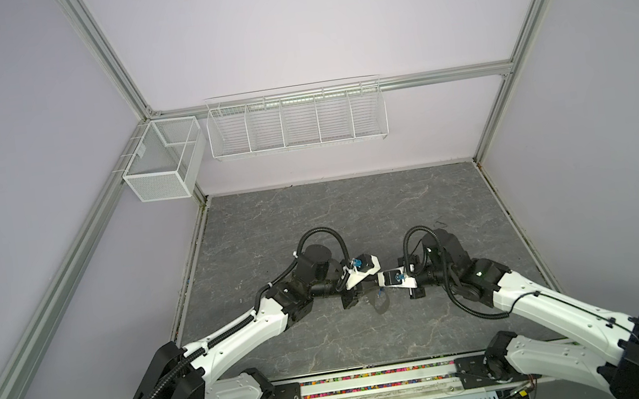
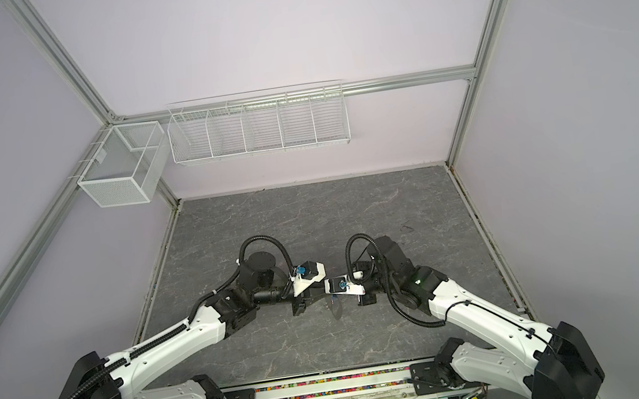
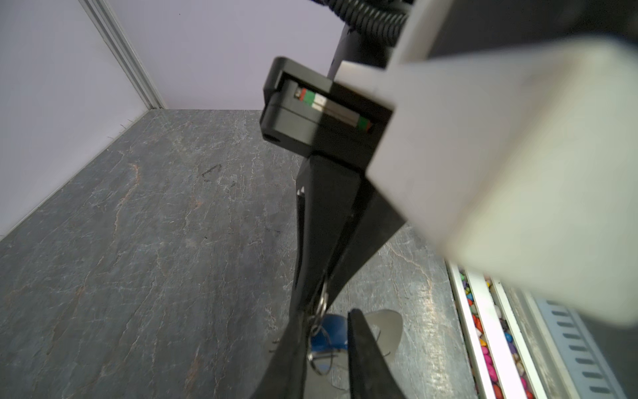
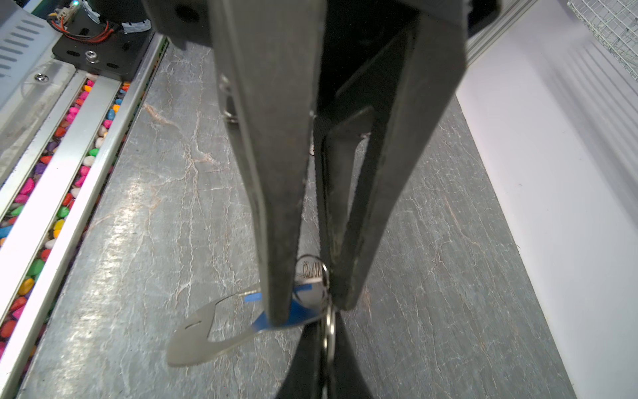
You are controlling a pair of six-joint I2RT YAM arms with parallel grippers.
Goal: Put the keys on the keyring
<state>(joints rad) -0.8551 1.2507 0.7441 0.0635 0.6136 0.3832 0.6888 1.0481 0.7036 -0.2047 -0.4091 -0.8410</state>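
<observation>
Both grippers meet above the middle of the table, seen in both top views. My right gripper is shut on one end of the keyring, a flat grey holder with an oval cut-out that sticks out level above the table. A silver ring hangs at the right fingertips, with a silver split ring below it. My left gripper stands narrowly open around that ring, which lies against one finger. The holder and its blue part show behind.
A long white wire basket hangs on the back wall and a mesh box on the left wall. A channel of coloured pebbles runs along the front rail. Walls close in the table at the left, right and back.
</observation>
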